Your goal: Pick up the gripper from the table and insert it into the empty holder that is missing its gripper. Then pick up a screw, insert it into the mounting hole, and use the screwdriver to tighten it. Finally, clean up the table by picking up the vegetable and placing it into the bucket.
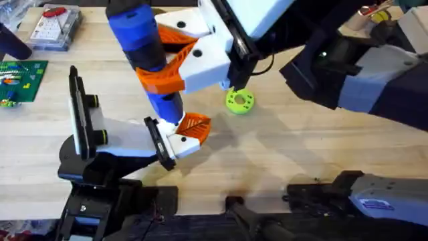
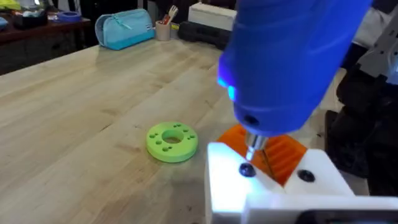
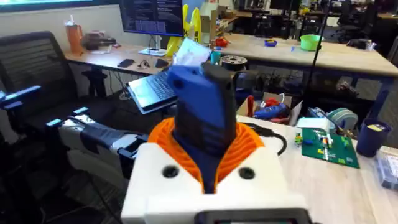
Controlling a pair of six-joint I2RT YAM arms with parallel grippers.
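- Pale wooden tabletop [image 1: 314,144] carries the work; a cluttered office with desks and a laptop lies behind in the right wrist view; a green circuit board [image 1: 20,80] and a clear plastic box [image 1: 57,28] sit at the far left corner
- Step in hand, by my reading: driving the screw home; the screwdriver [image 1: 144,50] stands nearly upright, tilted a little, its bit [image 2: 254,148] down on a dark screw head [image 2: 247,170] in the white gripper part [image 1: 180,142] with orange ribbed pads
- Right gripper [image 3: 208,177] is clamped around the blue body of the screwdriver, white fingers on either side, orange pads pressed to it
- Left gripper: its camera looks down on white fingers at the bottom edge; whether they are parted or closed I cannot tell
- Holder [image 1: 87,134], black with a white body, is the end of the left arm, held up over the table at the left, the gripper part seated at its end
- Lime-green disc [image 1: 239,100] with holes lies near, apart from the work; vegetable and bucket not placed from these views
- To do it well: keep bit square over the head; press gently along the screw's axis; hold the mount steady; stop on firm seating, lest the plastic thread strip or the bit slip out
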